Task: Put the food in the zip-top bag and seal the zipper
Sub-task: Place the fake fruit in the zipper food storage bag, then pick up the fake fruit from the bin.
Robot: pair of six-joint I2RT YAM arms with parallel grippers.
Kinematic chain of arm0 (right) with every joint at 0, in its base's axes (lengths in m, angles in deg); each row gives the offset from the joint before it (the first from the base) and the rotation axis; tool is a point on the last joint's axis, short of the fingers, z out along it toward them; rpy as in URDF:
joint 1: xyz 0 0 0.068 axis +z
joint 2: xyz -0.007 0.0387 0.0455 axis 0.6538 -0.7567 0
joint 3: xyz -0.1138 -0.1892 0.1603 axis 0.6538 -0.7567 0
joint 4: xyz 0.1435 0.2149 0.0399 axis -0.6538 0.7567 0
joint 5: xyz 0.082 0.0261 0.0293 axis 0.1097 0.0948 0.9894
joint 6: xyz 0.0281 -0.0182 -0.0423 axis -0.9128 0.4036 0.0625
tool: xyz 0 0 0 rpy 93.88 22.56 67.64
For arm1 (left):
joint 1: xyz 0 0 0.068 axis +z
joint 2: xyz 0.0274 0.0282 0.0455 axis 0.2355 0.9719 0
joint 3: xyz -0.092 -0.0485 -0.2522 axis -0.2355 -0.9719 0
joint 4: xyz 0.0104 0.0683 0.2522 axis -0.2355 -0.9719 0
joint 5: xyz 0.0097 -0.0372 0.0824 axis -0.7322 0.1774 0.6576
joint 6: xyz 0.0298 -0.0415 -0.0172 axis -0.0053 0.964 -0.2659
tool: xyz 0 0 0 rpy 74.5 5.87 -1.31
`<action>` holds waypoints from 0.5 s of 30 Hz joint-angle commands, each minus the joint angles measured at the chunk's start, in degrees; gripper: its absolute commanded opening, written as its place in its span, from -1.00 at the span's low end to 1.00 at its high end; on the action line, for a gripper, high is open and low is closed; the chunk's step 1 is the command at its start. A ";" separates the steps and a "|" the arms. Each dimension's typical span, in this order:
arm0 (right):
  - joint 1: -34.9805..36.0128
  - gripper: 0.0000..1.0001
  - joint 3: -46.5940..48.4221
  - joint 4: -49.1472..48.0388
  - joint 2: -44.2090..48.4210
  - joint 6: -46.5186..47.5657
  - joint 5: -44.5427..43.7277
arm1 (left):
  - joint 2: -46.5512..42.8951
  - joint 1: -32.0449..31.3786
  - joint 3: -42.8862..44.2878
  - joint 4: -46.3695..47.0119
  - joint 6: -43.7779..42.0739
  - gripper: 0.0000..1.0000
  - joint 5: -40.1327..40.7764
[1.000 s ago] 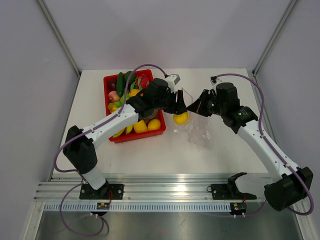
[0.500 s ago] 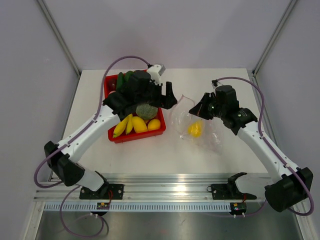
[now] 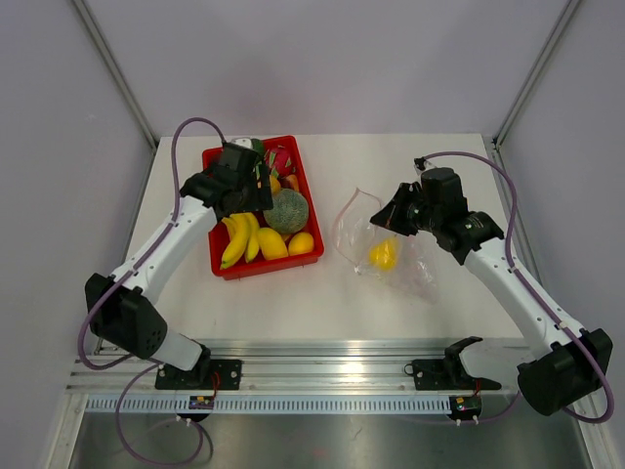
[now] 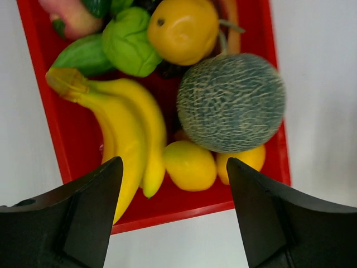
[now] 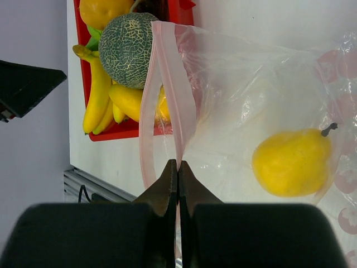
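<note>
Mid-loading: right gripper (image 5: pixel 178 170) pinches the zip-top bag (image 5: pixel 251 95) by its rim; left gripper (image 4: pixel 174 178) gapes empty, lemon (image 4: pixel 189 166) below between its fingers (image 4: pixel 72 218), but the gripper is moving on

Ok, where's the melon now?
Top view, left of centre: the melon sits on the right side of the tray, beside the bananas and just behind a lemon.

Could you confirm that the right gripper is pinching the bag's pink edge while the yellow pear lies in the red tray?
Not quite: the pear lies inside the bag, not in the tray. The right wrist view shows it; the right gripper does pinch the pink edge.
</note>
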 commanded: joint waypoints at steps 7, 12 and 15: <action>0.44 -1.00 1.69 0.01 0.64 1.35 -0.89 | 8.18 4.99 6.77 3.99 5.03 0.87 -2.17; 0.44 -0.99 1.86 0.81 0.91 1.88 -1.68 | 16.25 8.69 12.56 6.10 6.18 0.90 -5.97; 0.53 -0.99 1.78 0.81 0.64 2.05 -2.03 | 19.78 8.78 16.69 5.84 5.66 0.80 -6.24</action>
